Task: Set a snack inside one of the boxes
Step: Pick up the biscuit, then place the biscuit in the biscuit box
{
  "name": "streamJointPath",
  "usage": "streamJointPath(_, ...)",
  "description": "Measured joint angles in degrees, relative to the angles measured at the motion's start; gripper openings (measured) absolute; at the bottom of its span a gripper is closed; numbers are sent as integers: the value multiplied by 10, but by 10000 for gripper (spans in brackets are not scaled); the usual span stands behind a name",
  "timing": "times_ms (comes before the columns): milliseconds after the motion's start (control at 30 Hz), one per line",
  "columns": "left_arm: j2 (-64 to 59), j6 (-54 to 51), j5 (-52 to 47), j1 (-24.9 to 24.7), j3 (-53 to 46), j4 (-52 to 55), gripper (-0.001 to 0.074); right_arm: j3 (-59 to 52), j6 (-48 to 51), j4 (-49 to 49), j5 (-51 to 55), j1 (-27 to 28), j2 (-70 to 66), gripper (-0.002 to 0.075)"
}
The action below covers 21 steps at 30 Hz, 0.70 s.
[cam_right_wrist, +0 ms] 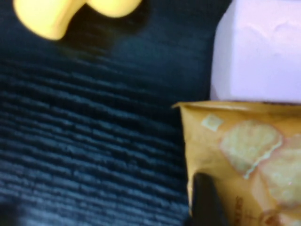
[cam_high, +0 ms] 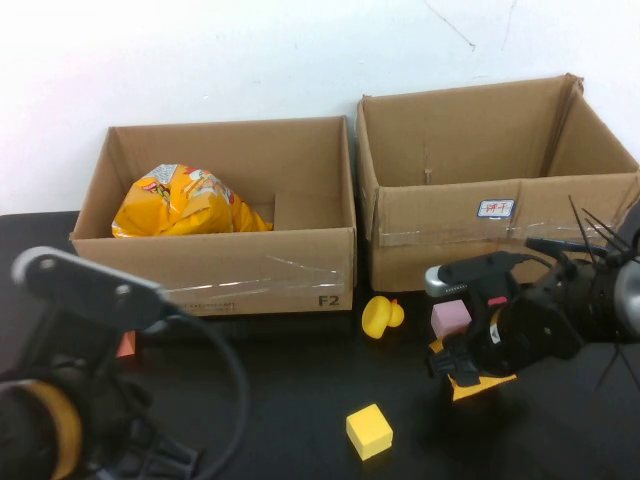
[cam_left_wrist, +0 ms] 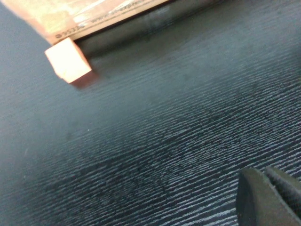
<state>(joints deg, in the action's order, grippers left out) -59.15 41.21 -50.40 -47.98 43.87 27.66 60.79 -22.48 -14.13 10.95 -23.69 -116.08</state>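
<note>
Snack packet [cam_high: 478,383] was covered by right gripper [cam_high: 462,368], lower right of frame.
Grip on it couldn't be told; left gripper [cam_high: 75,420] was moving bottom left, its jaws closed.

Yellow duck [cam_high: 381,317], pink cube [cam_high: 450,318], yellow cube [cam_high: 369,431] (foreground), orange cube [cam_left_wrist: 68,60]

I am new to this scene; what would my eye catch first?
Two open cardboard boxes at the back: the left box holds a yellow snack bag, the right box looks empty. The right gripper sits over an orange snack packet by a pink block; the left gripper moves near the front left.
</note>
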Motion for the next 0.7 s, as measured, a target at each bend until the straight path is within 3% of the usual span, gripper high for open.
streamJointPath(133, 36, 4, -20, 0, -8, -2, -2, 9, 0, 0, 8, 0, -2, 272)
streamJointPath(367, 63, 7, -31, 0, -8, -2, -3, 10, 0, 0, 86, -1, 35, 268)
streamJointPath(567, 64, 7, -31, 0, -8, 3, -3, 10, 0, 5, 167, -26, 158, 268)
streamJointPath(700, 64, 7, -31, 0, -8, 4, -3, 10, 0, 12, 133, -38, 260, 267)
